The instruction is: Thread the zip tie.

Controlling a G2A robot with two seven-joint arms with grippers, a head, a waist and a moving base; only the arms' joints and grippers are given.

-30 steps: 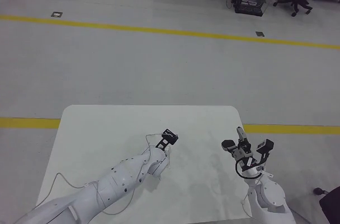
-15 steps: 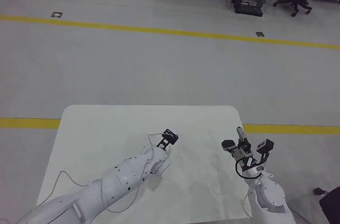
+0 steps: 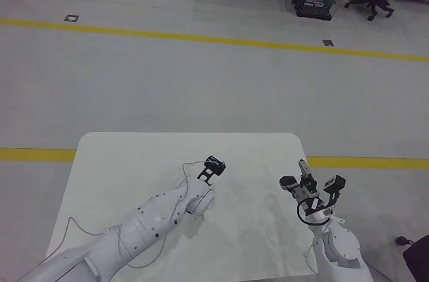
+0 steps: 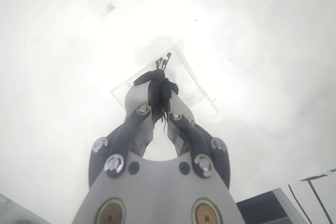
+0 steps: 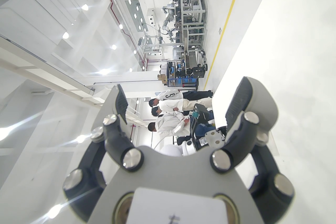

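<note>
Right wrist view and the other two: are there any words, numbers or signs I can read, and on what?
No text reads clearly.
White sticker at the base of the right tool: one dark mark, cut off, unreadable.
Floor tags in the top view: too small to read.
Zip ties, clear plate, table: no writing.

We see the left gripper over the middle of the table, a bundle of zip ties between its fingers, a tray on the table just beneath them, the right gripper well apart, by the table's right edge.
</note>
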